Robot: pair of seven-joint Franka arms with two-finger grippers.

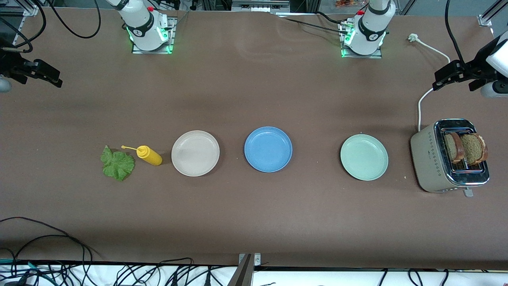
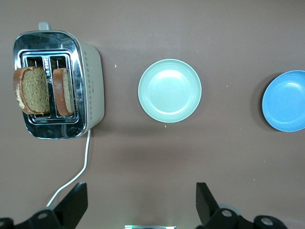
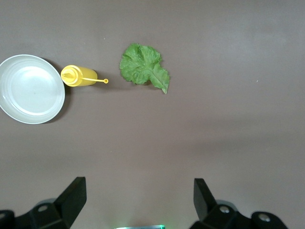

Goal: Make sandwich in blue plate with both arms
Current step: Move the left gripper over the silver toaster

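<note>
The blue plate (image 1: 268, 149) (image 2: 286, 101) lies bare in the middle of the table. Two brown bread slices (image 1: 454, 147) (image 1: 474, 149) stand upright in the slots of a toaster (image 1: 430, 159) at the left arm's end; the left wrist view also shows these slices (image 2: 34, 89) (image 2: 64, 90). A ruffled green lettuce leaf (image 1: 117, 163) (image 3: 143, 67) lies flat at the right arm's end. My left gripper (image 2: 140, 191) hangs open, high over the table beside the toaster, holding nothing. My right gripper (image 3: 139, 186) hangs open, high over the table near the lettuce, also with nothing in it.
A cream plate (image 1: 195, 153) and a mint-green plate (image 1: 364, 157) flank the blue one. A yellow squeeze bottle (image 1: 149, 155) lies on its side between the lettuce and the cream plate. The toaster's white cord (image 1: 420, 107) runs toward the left arm's base.
</note>
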